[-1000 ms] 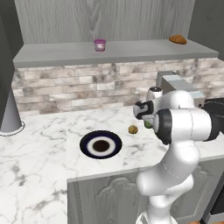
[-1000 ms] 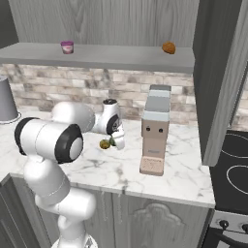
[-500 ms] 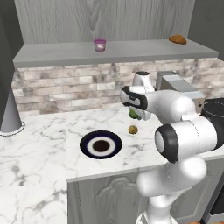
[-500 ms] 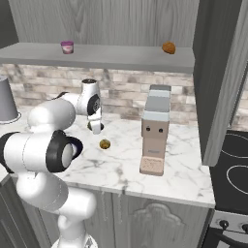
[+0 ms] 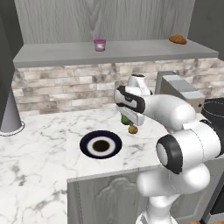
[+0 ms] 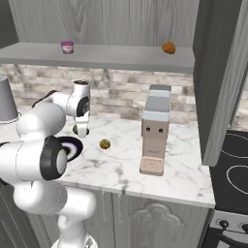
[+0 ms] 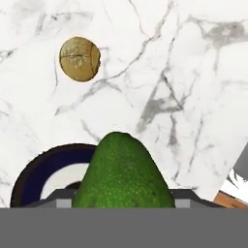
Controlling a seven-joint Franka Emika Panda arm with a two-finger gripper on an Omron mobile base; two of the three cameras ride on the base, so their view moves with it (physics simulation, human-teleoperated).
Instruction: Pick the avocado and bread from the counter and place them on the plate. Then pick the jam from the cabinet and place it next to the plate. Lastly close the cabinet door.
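End effector [image 5: 126, 117] hangs over the counter [image 5: 43, 148] with its fingers closed on the avocado [image 7: 123, 172], which fills the lower middle of the hand view as a pebbled green lump pinched across its broad end. It looks light and firm enough to bear a squeeze, but its rounded, tapering shape could let it slide between the pads, so a hold across the widest part seems safest. Measured from the plate [image 5: 101, 145]: the avocado hangs just beyond the plate's right rim, above the marble, and the bread [image 5: 133, 129] lies on the counter a little further right, apart from the rim. The bread is a small crusty ball, probably light and liable to roll, best taken across its middle. Up and behind the plate, the jam [image 5: 99, 44] stands on the cabinet [image 5: 105, 17] shelf, and a croissant [image 5: 177, 39] sits far right on the same shelf. A coffee machine [image 6: 155, 129] stands well right of the plate, and a grey cone-shaped vessel [image 5: 8, 113] well left. Nothing stands between the avocado and the plate; I judge the short carry open, with the bread the only thing near enough to be knocked.
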